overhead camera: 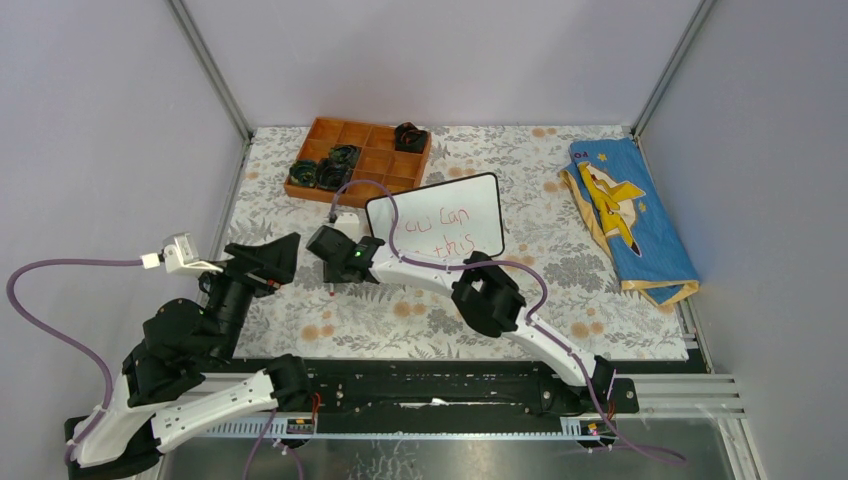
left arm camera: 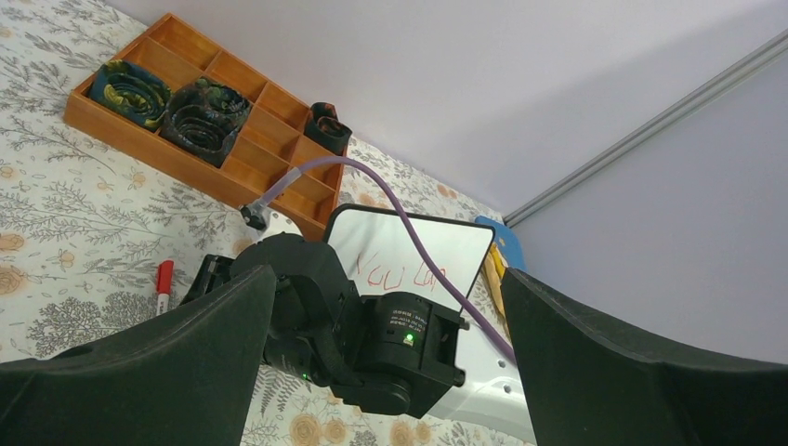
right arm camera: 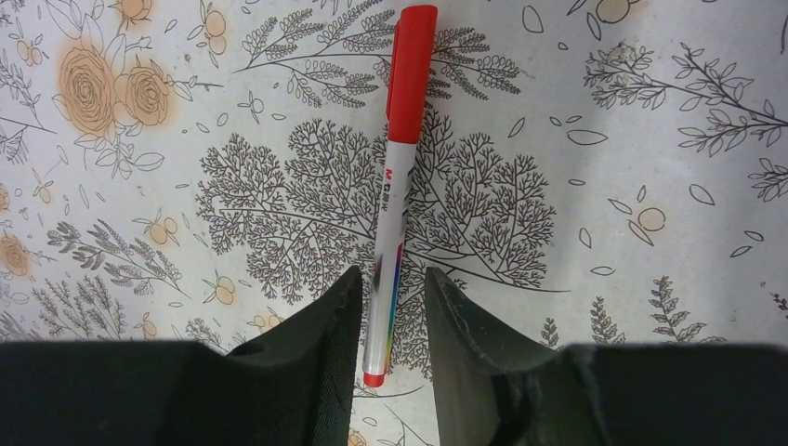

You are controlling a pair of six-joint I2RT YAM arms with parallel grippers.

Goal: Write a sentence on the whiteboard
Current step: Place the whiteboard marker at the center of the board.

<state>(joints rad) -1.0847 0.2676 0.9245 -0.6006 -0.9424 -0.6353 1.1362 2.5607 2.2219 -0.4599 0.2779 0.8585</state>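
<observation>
While the left hand point(left arm camera: 387, 272) gapes wide, the narrowly parted right hand point(right arm camera: 392, 279) straddles, ungripped, a red-capped white plastic marker point(right arm camera: 401, 167) lying on the floral-print desk point(right arm camera: 650, 139).

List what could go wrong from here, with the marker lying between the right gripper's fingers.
1. The marker lies on the cloth between the right gripper's open jaws, one finger nearly touching it; lifting off-line may roll or drag it.
2. The right arm stretches just in front of the whiteboard; a careless swing away could bump the board or smear the sentence.
</observation>
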